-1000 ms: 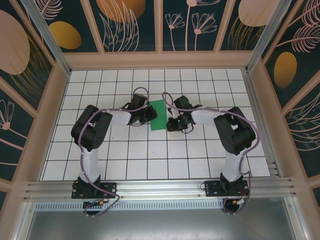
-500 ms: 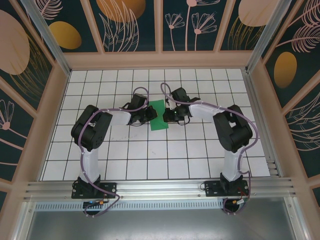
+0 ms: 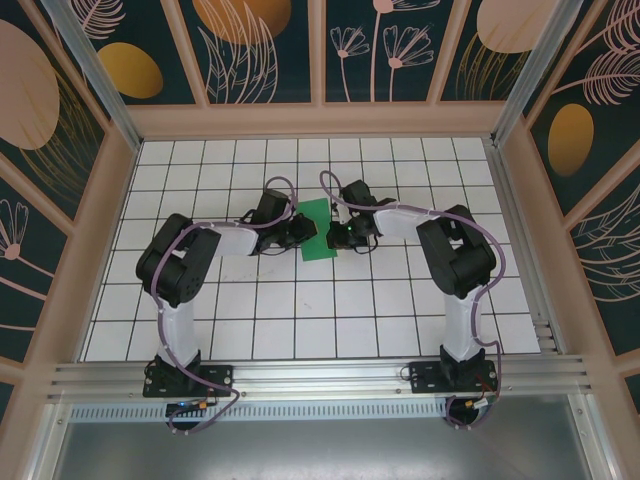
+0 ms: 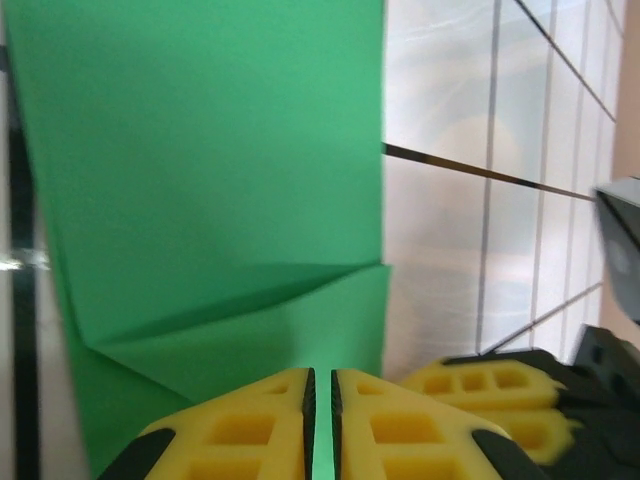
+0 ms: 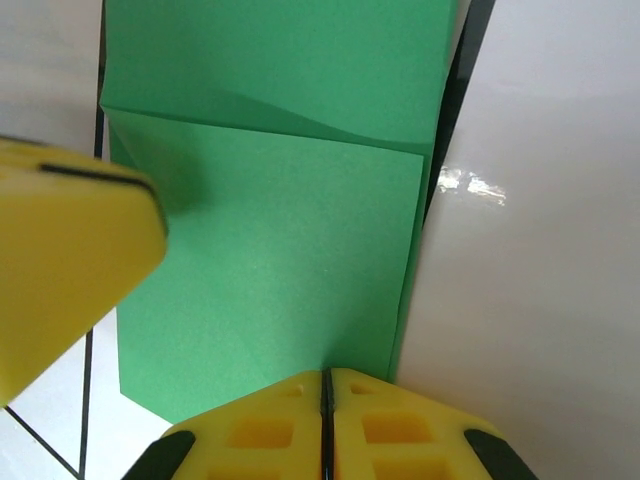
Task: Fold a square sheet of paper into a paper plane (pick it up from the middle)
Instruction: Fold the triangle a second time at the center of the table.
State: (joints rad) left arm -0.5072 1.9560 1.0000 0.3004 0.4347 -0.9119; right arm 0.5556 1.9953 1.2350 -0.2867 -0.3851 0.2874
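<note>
The folded green paper [image 3: 318, 231] lay on the white table [image 3: 300, 310]. Our left jaws were slightly open over it and our right jaws shut at its edge.

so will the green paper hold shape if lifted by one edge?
Likely floppy: the green paper is thin, folded layers lying flat. Probably light; if held only by the left gripper, the rest may sag. The crease might stiffen it.
</note>
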